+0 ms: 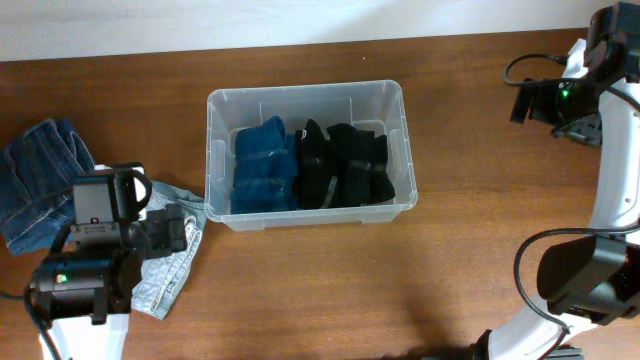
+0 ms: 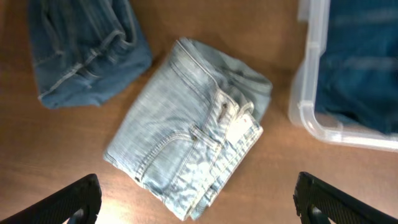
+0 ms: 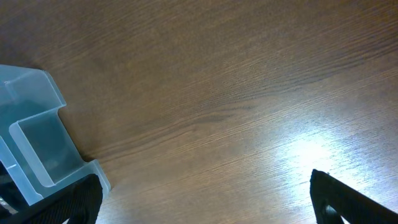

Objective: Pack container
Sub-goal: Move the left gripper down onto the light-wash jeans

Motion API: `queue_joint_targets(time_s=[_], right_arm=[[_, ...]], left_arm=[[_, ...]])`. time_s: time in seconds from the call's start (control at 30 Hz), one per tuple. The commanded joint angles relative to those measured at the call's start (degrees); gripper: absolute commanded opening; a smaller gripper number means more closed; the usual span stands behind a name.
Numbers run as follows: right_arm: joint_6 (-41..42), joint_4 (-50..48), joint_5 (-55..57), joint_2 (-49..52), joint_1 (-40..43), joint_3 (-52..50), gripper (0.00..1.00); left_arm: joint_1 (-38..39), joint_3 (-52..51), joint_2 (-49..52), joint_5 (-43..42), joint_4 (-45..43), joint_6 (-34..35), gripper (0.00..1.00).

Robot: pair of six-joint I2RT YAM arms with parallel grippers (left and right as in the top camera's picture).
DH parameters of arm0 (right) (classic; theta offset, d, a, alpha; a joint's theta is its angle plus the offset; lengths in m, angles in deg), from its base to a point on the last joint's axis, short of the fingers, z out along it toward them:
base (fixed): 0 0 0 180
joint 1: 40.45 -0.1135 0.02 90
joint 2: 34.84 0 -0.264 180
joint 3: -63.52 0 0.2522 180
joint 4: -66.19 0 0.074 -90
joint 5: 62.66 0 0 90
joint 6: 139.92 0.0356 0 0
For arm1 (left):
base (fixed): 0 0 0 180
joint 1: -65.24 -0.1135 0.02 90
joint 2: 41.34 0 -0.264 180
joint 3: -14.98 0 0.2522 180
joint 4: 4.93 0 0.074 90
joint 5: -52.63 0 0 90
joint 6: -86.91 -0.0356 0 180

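Observation:
The clear plastic container (image 1: 305, 90) stands mid-table. It holds a folded dark blue garment (image 1: 264, 165) on its left and black garments (image 1: 345, 165) on its right. A folded pair of light blue jeans (image 2: 193, 124) lies on the table just left of the container's rim (image 2: 311, 93). My left gripper (image 2: 199, 208) is open and empty, hovering above the near edge of these jeans; it also shows in the overhead view (image 1: 175, 228). My right gripper (image 3: 205, 202) is open and empty over bare wood to the container's right, with a corner of the container (image 3: 37, 143) at the left of its view.
A folded pair of darker blue jeans (image 1: 40, 180) lies at the table's left edge, also in the left wrist view (image 2: 87, 50). The right arm (image 1: 560, 100) sits at the far right with cables. A white wall runs along the back.

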Motion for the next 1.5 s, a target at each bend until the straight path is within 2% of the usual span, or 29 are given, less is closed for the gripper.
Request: queue_joint_targets(time_s=[0.0,0.13,0.33,0.57,0.73,0.93,1.47], right_arm=[[0.0,0.1,0.5,-0.5,0.0,0.3,0.99],[0.0,0.1,0.5,-0.5,0.0,0.3,0.99],[0.0,0.1,0.5,-0.5,0.0,0.3,0.99],[0.0,0.1,0.5,-0.5,0.0,0.3,0.99],[0.0,0.1,0.5,-0.5,0.0,0.3,0.99],[0.0,0.1,0.5,-0.5,0.0,0.3,0.99],[0.0,0.1,0.5,-0.5,0.0,0.3,0.98]], left_arm=[[0.9,0.9,-0.2,-2.6,1.2,-3.0,0.99],[4.0,0.9,-0.2,-1.8,4.1,-5.6,0.96],[10.2,0.9,-0.2,6.4,11.2,-5.3,0.97],[12.3,-0.6,0.7,14.6,11.2,-5.4,0.99],[12.3,-5.9,2.2,14.3,7.1,-6.0,0.99],[12.3,-14.6,4.5,14.4,-2.3,-7.9,1.00],[12.2,-17.7,15.1,15.3,-13.8,-10.6,0.99]])
